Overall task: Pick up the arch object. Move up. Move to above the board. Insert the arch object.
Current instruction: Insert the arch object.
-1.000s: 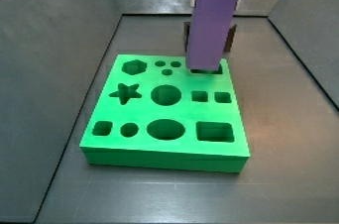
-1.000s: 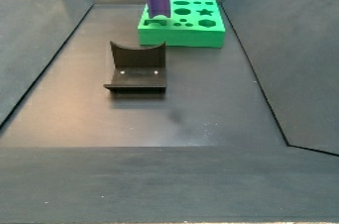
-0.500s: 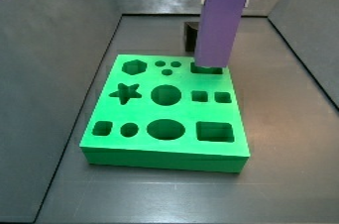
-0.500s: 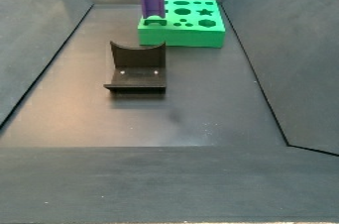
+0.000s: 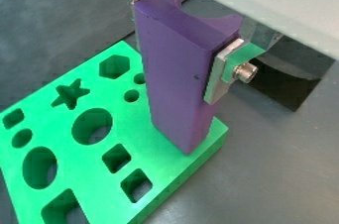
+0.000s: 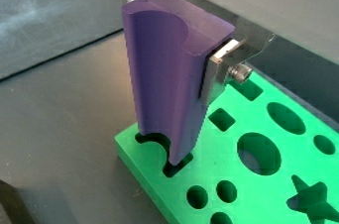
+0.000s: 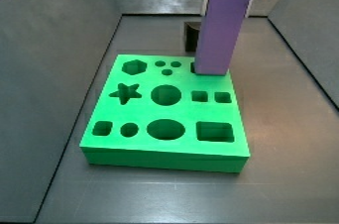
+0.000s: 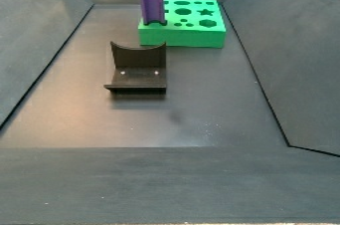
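1. Presently the arch object point(image 5: 179, 79) is clamped near its upper end between the silver fingers point(image 5: 228, 61) of the gripper point(image 6: 179, 20), and it is held upright
2. Directly below the gripper, the lower end of the arch object point(image 6: 162, 89) is seen over the arch-shaped hole point(image 6: 169, 156) at a corner of the board point(image 6: 252, 183); it is offset from the hole and not yet in
3. In a side view the column point(image 7: 220, 28) is seen standing at the far edge of the board point(image 7: 166, 119), the other holes being left free beside it
4. Well apart from the gripper, the fixture point(image 8: 137, 68) is seen on the floor, clear of the work
5. Jamming is judged the main risk: if the piece is slightly tilted or twisted against the hole's outline, it could bind under downward pressure
6. The board could also be pushed or lifted if the piece is released before it is seated
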Robot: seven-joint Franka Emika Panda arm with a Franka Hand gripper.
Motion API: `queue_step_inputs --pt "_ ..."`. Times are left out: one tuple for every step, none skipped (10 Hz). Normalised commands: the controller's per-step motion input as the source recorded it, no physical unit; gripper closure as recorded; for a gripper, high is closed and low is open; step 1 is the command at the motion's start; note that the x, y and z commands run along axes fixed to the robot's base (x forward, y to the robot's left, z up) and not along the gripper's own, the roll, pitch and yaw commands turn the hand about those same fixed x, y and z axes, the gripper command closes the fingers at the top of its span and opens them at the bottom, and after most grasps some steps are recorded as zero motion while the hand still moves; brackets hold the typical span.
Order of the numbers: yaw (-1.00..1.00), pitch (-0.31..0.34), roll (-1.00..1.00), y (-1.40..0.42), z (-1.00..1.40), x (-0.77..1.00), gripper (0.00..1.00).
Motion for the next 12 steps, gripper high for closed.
queue_step_inputs --pt "0.09 0.030 0.21 -0.19 -0.02 0.00 1.00" --pt "0.01 0.053 0.08 0.00 0.00 0.03 1.00" --pt "0.02 0.053 0.01 0.12 0.00 0.08 1.00" --pt "0.00 0.027 0.00 0.14 0.00 0.04 1.00" --pt "0.00 0.014 0.00 0.01 0.00 0.06 1.00" --pt "-0.14 0.031 0.00 0.00 0.00 0.02 1.00" --pt "-0.18 0.027 0.00 0.02 0.00 0.00 1.00" --pt "-0.19 0.034 0.01 0.00 -0.11 0.00 1.00" --pt "-0.21 0.040 0.00 0.01 -0.09 -0.01 1.00" --pt "-0.21 0.041 0.01 0.00 -0.14 -0.07 1.00" --pt "-0.19 0.033 0.01 0.03 -0.16 0.00 1.00" --pt "-0.17 0.024 0.01 0.04 -0.15 -0.02 1.00"
